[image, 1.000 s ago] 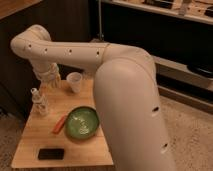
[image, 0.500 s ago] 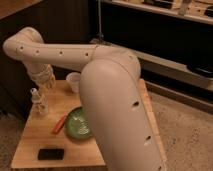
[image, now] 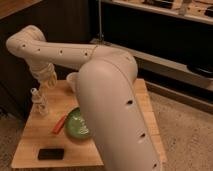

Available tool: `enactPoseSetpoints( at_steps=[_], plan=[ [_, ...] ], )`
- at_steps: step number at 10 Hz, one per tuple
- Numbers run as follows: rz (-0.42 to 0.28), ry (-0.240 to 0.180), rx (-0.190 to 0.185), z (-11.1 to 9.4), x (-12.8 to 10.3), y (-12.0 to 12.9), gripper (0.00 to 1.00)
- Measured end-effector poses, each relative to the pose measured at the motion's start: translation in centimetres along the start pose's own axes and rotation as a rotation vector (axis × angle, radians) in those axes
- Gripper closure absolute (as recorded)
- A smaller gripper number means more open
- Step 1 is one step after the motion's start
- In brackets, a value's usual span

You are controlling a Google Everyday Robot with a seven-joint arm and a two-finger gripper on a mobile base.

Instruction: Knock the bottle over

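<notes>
You have the bottle (image: 39, 102) standing upright at the desk's (image: 32, 142) left edge, so the knock is not yet done, and the hand (image: 48, 80) hovers just above it, though I cannot tell how wide it is.

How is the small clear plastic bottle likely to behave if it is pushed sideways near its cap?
The small clear plastic bottle stands upright, tall and narrow, so it would probably tip easily. It looks light, so it may slide a little first. Once down, it could roll toward the wooden table edge. The gripper hangs just above it.
</notes>
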Motion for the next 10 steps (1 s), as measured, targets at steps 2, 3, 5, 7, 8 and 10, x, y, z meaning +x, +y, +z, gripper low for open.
enactPoseSetpoints(
  at_steps=[2, 3, 5, 7, 8, 10],
  plan=[
    [-0.009, -0.005, -0.007, -0.1, -0.5, 1.5, 0.8],
    [-0.006, -0.007, -0.002, 0.0, -0.6, 0.9, 0.8],
    [-0.018, -0.006, 0.002, 0.1, -0.8, 0.2, 0.8],
    [-0.024, -0.005, 0.006, 0.0, -0.8, 0.4, 0.8],
    [-0.027, -0.005, 0.007, 0.0, -1.0, 0.7, 0.8],
    [-0.037, -0.011, 0.007, -0.1, -1.6, 0.8, 0.8]
  ],
)
